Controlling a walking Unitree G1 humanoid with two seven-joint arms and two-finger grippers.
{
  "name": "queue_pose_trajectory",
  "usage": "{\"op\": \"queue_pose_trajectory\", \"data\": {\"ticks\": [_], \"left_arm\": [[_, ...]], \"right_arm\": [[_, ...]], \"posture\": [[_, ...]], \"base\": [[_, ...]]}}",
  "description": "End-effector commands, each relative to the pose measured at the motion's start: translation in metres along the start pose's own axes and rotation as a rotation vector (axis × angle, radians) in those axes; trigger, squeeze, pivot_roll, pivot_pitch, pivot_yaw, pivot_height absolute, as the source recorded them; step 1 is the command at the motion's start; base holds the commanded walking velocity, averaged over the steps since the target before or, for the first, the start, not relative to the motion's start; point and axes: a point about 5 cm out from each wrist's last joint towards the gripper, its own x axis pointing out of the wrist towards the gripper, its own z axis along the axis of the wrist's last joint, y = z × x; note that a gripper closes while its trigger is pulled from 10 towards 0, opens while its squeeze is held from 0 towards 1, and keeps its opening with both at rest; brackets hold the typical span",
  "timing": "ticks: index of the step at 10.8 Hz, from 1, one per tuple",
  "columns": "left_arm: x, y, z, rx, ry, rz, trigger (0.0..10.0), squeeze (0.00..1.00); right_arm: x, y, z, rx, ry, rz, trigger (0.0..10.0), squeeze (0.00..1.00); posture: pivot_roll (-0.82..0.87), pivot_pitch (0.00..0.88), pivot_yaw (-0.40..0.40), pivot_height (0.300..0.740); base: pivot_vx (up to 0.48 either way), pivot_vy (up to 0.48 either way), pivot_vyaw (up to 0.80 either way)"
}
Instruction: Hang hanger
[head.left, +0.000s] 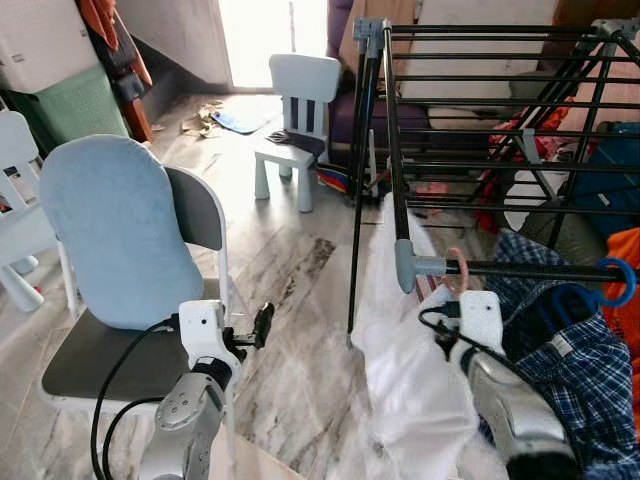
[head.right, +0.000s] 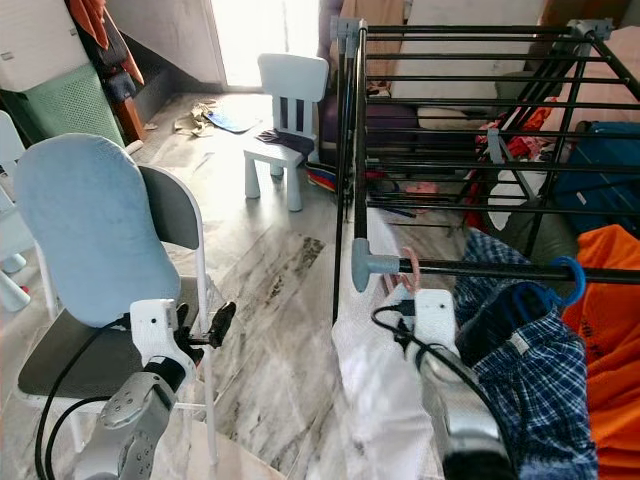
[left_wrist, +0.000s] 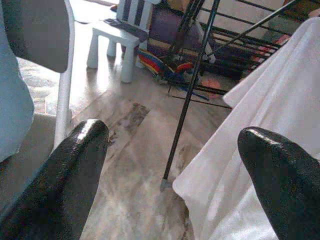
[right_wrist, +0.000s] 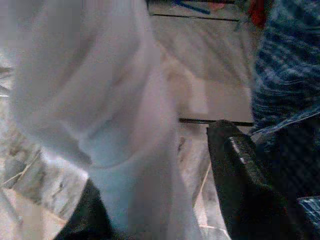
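Drying rack (head.left: 480, 110) with the pink hanger hook (head.left: 458, 262) looped over its front rail (head.left: 530, 270), close to the grey corner joint. The hook rises upright; the white garment (head.left: 410, 370) drapes down at a slant below it, beside a blue plaid shirt (head.left: 570, 360). The right gripper (right_wrist: 165, 210) sits just under the hook, fingers spread with white cloth between them. The left gripper (left_wrist: 170, 165) hovers by the grey chair (head.left: 110, 350), fingers apart, grasping nothing.
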Motion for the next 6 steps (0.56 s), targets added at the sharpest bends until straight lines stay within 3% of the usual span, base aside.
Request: {"op": "queue_pose_trajectory", "data": {"ticks": [1, 6], "left_arm": [[0.001, 0.002, -0.001, 0.005, 0.011, 0.012, 10.0, 0.00], [0.001, 0.001, -0.002, 0.013, 0.019, 0.010, 10.0, 0.00]], "right_arm": [[-0.004, -0.001, 0.016, -0.017, -0.094, -0.022, 10.0, 1.00], [-0.018, -0.012, 0.017, -0.028, -0.188, -0.070, 10.0, 1.00]], "posture": [[-0.23, 0.000, 0.041, 0.740], [-0.23, 0.000, 0.039, 0.740]], "base": [[0.000, 0.000, 0.00], [0.000, 0.000, 0.00]]}}
